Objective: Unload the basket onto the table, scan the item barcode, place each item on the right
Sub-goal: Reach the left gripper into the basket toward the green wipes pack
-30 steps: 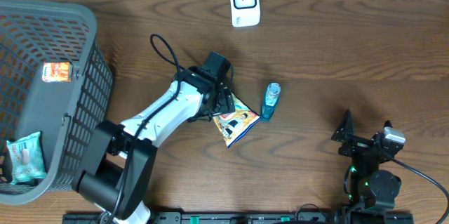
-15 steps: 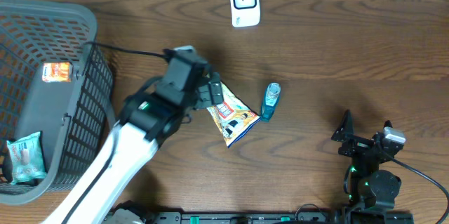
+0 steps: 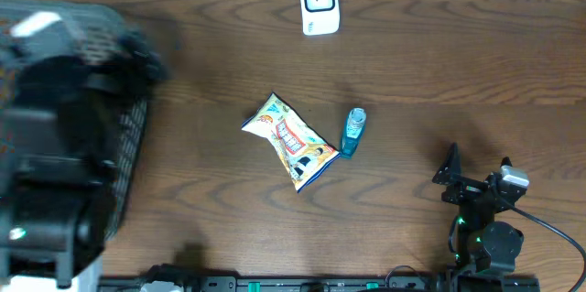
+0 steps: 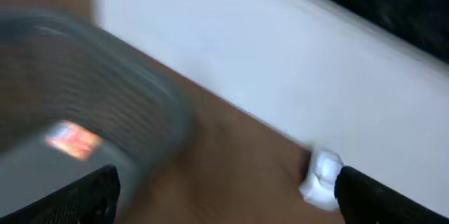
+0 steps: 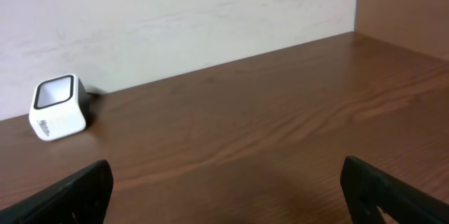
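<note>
In the overhead view we see the snack bag (image 3: 291, 142) lying flat on the brown table (image 3: 439, 72), a little left of the middle of the frame, with its printed side up. Nothing holds it and no gripper is near it. Just to the right of it lies a small bottle (image 3: 353, 132) of bluish colour. Its lower end comes to the right corner of the bag, and we cannot tell if the two touch. The white scanner (image 3: 320, 3) stands at the top edge of the frame, well apart from the bag.

The left arm (image 3: 55, 146) fills the left side of the overhead frame as a dark blur over the grey basket (image 3: 133, 146), so we cannot make out its gripper there. In the left wrist view the left gripper (image 4: 231, 199) is released. Its two dark fingertips stand in the lower left and lower right corners, wide apart, with nothing between them. This view is blurred too. It shows the basket rim at the left, an orange packet (image 4: 74, 140) inside it, and a small white object (image 4: 321, 178) at the lower right, at the foot of the pale wall (image 4: 245, 55).

The right gripper (image 3: 478, 166) is at the lower right of the overhead frame, far from the bag. In the right wrist view its fingertips are also spread wide and empty, and the scanner sits at the left of that frame.
</note>
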### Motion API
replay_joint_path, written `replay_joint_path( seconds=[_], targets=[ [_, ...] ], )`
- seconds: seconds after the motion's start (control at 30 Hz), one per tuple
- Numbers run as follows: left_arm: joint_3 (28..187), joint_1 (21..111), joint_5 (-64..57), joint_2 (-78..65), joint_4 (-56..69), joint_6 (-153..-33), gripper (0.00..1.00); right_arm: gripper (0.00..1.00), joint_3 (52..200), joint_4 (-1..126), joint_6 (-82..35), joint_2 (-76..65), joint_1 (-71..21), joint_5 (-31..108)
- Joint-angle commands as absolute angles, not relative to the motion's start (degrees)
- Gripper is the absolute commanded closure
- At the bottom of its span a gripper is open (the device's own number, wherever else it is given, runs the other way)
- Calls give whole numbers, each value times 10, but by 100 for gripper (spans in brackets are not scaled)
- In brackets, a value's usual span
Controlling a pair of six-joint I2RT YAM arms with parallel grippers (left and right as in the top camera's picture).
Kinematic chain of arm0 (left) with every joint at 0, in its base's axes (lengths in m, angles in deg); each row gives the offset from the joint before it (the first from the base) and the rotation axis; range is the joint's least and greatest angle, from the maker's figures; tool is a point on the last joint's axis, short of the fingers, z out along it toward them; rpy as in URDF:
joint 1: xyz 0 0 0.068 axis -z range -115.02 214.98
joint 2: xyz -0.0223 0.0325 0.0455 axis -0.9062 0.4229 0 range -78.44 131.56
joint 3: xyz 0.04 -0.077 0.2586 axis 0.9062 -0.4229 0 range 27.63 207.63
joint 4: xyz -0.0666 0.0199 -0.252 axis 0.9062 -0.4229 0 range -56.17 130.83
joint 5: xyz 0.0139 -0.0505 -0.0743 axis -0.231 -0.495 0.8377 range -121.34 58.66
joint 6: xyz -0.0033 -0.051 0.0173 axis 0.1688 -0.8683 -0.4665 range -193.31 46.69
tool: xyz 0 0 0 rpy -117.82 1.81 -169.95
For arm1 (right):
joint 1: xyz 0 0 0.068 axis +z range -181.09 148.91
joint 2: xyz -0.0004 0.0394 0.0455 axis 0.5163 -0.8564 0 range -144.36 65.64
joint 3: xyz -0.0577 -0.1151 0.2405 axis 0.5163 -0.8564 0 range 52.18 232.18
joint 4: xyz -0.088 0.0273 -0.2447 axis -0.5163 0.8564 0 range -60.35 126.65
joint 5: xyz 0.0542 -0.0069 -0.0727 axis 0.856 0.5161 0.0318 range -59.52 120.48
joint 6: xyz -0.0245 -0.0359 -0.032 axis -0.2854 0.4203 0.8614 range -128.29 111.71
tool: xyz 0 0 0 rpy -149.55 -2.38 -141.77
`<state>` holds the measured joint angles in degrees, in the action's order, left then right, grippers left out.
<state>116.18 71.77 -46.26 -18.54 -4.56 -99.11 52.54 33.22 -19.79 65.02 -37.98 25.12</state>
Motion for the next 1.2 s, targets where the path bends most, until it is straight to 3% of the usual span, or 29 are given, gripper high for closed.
replay_joint_path(
  seconds=[0.0, 0.2, 0.4, 0.5, 0.83, 1.17],
  targets=[
    [1201, 590, -475, -159, -79, -1065, 2, 1, 525, 334, -194, 653, -383, 250],
    [1201, 431, -475, -102, -167, -1227, 2, 1, 525, 334, -194, 653, -383, 250],
    [1200, 345, -474, -31, -195, -1253, 2, 1, 525, 334, -194, 653, -383, 250],
    [1195, 325, -476, -3, -196, -1238, 11, 1, 525, 334, -194, 653, -383, 250],
    [1148, 311, -567, 106, -183, -1065, 11, 1, 525, 334, -194, 653, -383, 250],
    [1136, 311, -624, 138, -197, -1020, 11, 1, 525, 334, -194, 653, -383, 250]
  ],
)
